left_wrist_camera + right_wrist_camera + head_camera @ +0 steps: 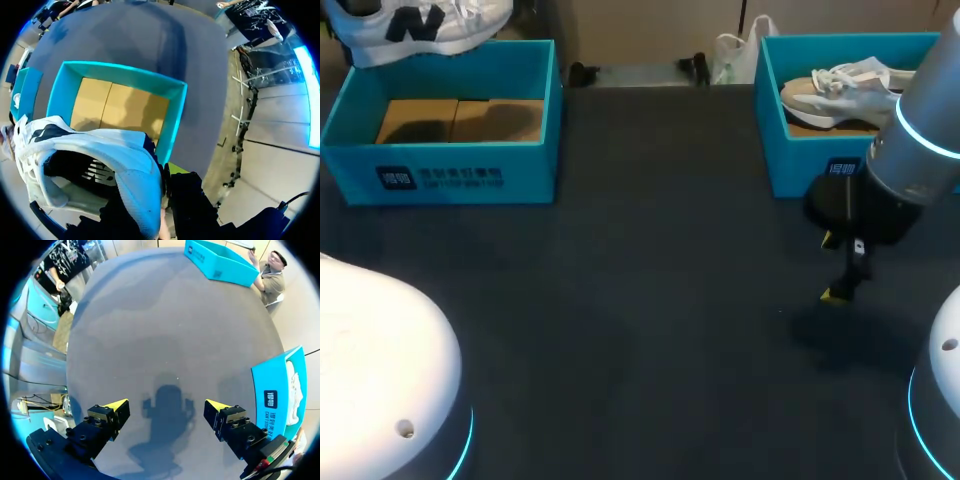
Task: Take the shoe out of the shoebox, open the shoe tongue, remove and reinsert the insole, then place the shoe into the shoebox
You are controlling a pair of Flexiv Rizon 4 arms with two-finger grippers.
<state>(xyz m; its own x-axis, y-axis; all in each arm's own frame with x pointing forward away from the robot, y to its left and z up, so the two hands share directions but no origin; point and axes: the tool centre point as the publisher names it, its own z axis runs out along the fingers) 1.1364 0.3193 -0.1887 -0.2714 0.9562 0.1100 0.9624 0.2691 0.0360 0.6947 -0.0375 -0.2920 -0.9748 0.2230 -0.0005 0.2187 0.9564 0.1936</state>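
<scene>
Surface (650, 300): dark; best to set shoe (420, 25) down at 6 o'clock from shoebox (440, 170).
Left fingers (187, 200): clamped on shoe.
Right fingers (112, 412): apart, at 4 o'clock.

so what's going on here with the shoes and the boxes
The left arm's jaws are clamped on a white shoe, holding it in the air above the left shoebox, which shows only its cardboard floor. The right arm's jaws hang open and empty over the table, just in front of the right shoebox, where a second shoe lies. Whether the white shoe is coming out or going back in can't be told.
</scene>
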